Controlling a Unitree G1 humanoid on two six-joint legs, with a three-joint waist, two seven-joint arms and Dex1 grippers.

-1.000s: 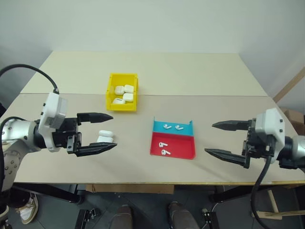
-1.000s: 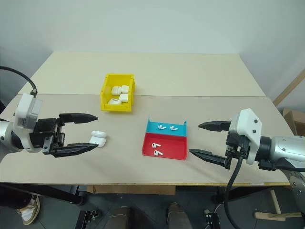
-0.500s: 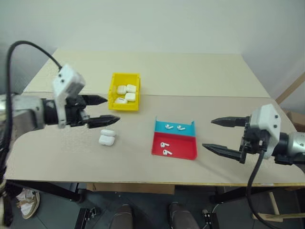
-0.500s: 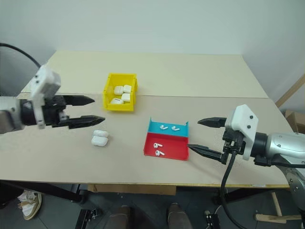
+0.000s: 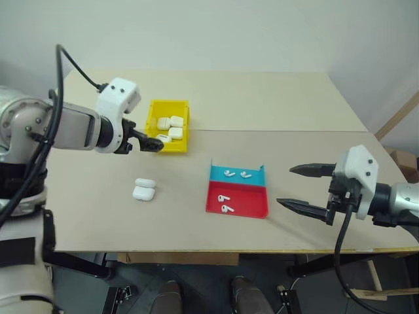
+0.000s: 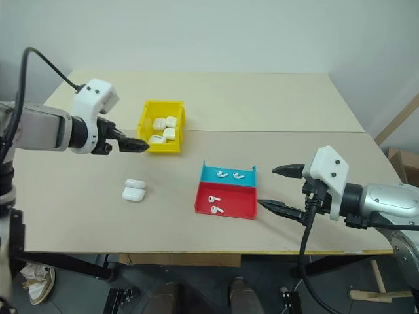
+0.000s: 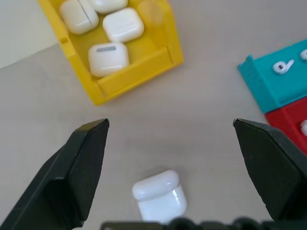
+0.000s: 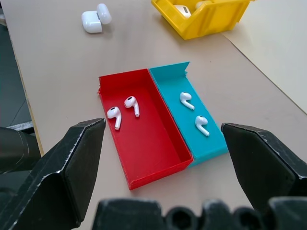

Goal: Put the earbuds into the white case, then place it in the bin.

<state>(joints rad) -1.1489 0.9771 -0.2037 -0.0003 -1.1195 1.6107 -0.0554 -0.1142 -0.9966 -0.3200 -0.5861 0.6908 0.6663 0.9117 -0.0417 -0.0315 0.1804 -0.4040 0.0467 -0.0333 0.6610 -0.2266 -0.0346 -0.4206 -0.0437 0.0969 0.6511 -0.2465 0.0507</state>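
Nearest, the right gripper hovers over the tabletop beside the red-and-blue tray, fingers spread wide and empty. Four earbuds lie in that tray, two in each half. Left of it the white case sits open on the tabletop. Farther back, the left gripper, wide open and empty, hangs just before the yellow bin holding several cases.

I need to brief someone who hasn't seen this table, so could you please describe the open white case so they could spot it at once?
Start at the yellow bin near the middle of the beige table. Nearer the front edge and slightly left of it lies the white case, alone on the bare tabletop. Unlike the cases piled inside the bin, it sits outside it with its lid flipped open.
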